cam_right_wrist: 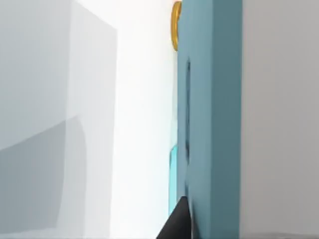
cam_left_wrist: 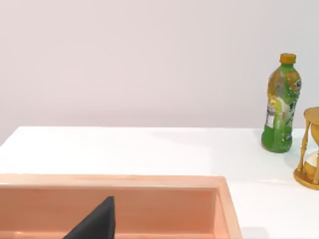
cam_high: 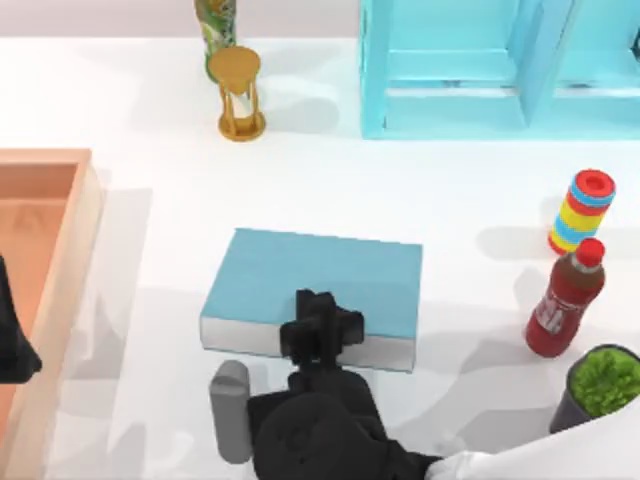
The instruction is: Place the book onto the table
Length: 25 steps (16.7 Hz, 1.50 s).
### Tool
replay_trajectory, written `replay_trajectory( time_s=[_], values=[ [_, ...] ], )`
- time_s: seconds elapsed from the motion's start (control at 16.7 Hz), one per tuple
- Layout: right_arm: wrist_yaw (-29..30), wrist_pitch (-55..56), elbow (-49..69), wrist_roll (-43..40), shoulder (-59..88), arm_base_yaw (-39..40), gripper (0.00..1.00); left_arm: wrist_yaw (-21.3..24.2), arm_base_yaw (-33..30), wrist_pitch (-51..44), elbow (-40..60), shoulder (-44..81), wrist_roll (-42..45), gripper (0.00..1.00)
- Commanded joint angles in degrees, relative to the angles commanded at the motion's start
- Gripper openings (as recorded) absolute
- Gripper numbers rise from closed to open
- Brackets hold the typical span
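Teal-blue and thick, the book (cam_high: pixel 320 285) with its white page edges is held flat above the middle of the table (cam_high: pixel 330 190), toward its front edge. Our right gripper (cam_high: pixel 322 335) is clamped on the book at that near page edge, while our left gripper (cam_high: pixel 12 345) idles over the tray (cam_high: pixel 75 260) at the left edge. We judge placement still under way; more moving, release and retreat remain.

My right arm is glossy white along its sleeve-like link, ending in a bulky matte-black wrist housing with a grey cylinder on its side. Its gripper (cam_high: pixel 322 325) is blocky and black, with stubby black fingers (cam_right_wrist: pixel 175 224). My left arm's end (cam_high: pixel 14 340) is a dark, angular black shape.
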Motion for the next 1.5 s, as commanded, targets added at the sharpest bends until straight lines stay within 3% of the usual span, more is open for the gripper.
replay_trajectory(
  time_s=[0.66,1.26,1.5],
  values=[
    [0.0,0.0,0.0,0.0,0.0,0.0,0.98,0.0,0.0,0.0,0.0,0.0,0.0,1.00],
    [0.0,-0.1,-0.1,0.2,0.1,0.1,1.00,0.0,0.0,0.0,0.0,0.0,0.0,1.00],
    [2.3,-6.2,0.8,6.5,0.0,6.0,1.00,0.0,0.0,0.0,0.0,0.0,0.0,1.00]
  ],
)
